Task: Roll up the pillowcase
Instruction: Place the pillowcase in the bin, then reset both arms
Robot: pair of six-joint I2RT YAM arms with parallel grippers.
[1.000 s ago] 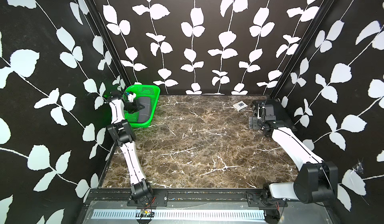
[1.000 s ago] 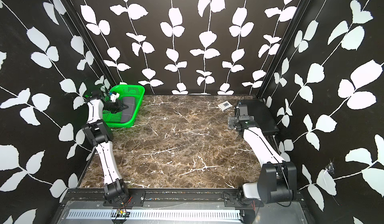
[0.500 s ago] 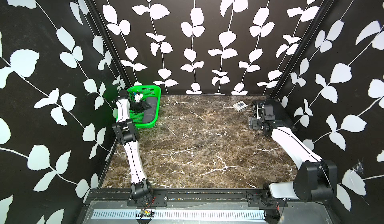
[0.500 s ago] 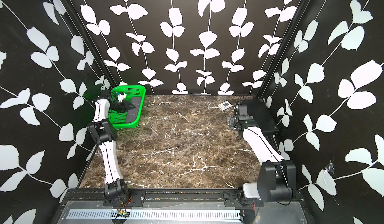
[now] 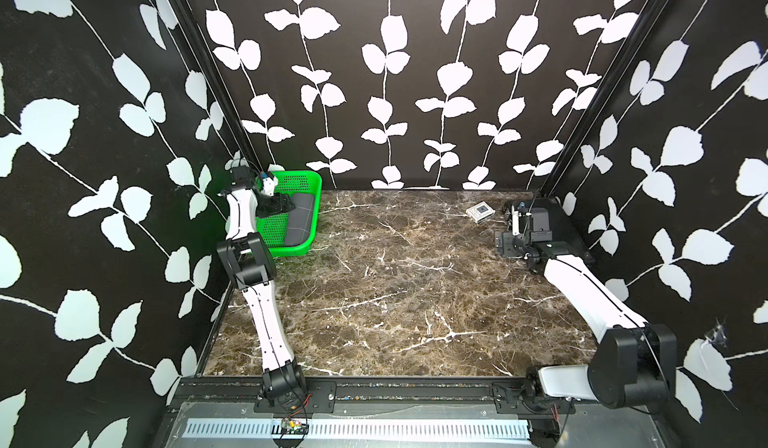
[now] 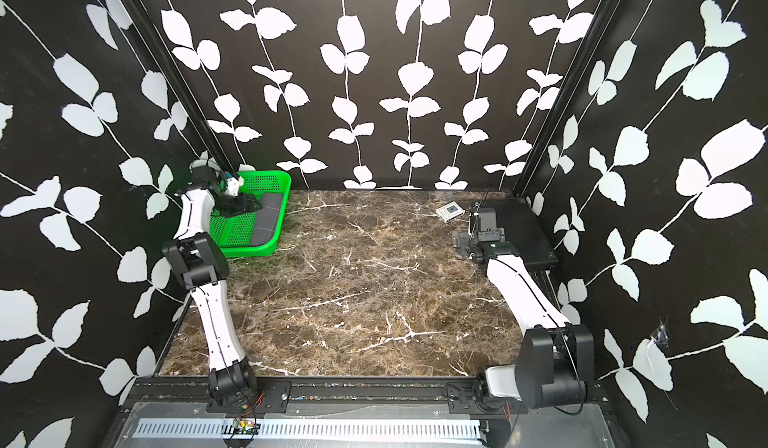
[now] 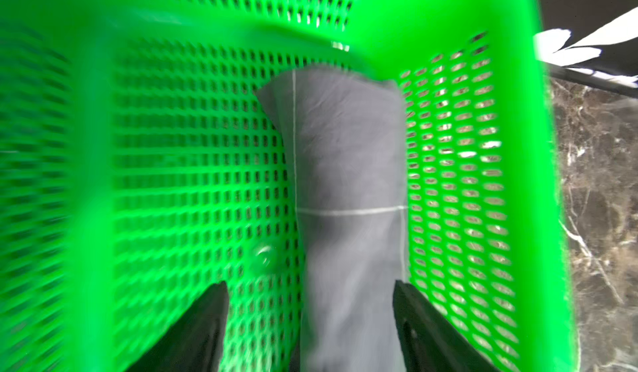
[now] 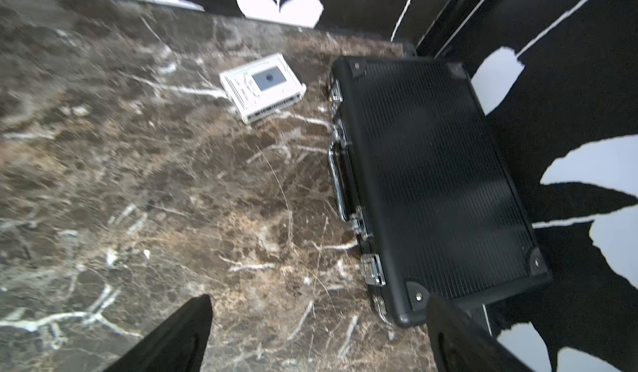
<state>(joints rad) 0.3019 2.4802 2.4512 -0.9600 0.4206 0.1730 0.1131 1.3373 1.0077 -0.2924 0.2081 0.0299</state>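
**Rolled pillowcase [image 7: 348, 187] lying in the green basket [image 7: 538, 166]; both claws released.**

The left gripper [image 7: 309, 289] hangs over one end of the roll with its jaws spread to either side and clamping nothing. The roll rests on the mesh floor along a side wall, which probably keeps it from unwinding. The right gripper [image 8: 319, 301] is wide open and empty above bare table [image 8: 138, 180], beside the black case [image 8: 431, 180] and well apart from the basket. The task appears complete.
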